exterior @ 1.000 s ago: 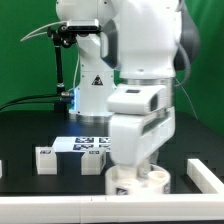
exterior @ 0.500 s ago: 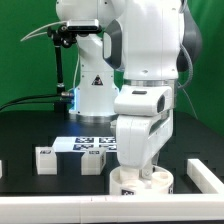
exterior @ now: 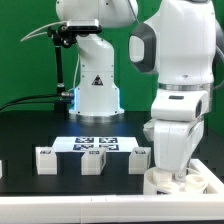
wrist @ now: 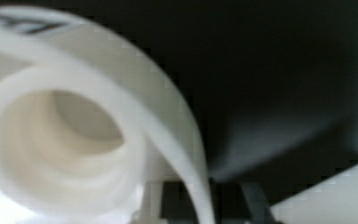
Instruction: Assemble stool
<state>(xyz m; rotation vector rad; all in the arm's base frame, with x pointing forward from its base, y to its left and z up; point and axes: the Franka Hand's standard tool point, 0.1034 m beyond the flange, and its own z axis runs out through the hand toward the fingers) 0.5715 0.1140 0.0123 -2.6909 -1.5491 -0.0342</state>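
The round white seat disc (exterior: pixel 176 183) sits low at the front of the exterior view's right, under my arm. My gripper (exterior: pixel 171 171) is down on it and shut on its rim. In the wrist view the seat disc (wrist: pixel 69 120) fills the left half of the frame, and its thin rim runs between the two dark fingers (wrist: pixel 179 203) of the gripper (wrist: pixel 213 205). Three small white legs with tags stand in a row on the black table: one leg (exterior: pixel 45 160), a second leg (exterior: pixel 93 162) and a third leg (exterior: pixel 140 158) close beside the gripper.
The marker board (exterior: pixel 95 143) lies behind the legs, before the robot's base (exterior: pixel 95 95). A long white rail (exterior: pixel 60 206) runs along the front edge. Another rail piece (exterior: pixel 207 172) lies right next to the seat.
My arm has swung toward the exterior view's right, carrying the seat disc from the front middle to the front right. The third leg, hidden before, now shows.
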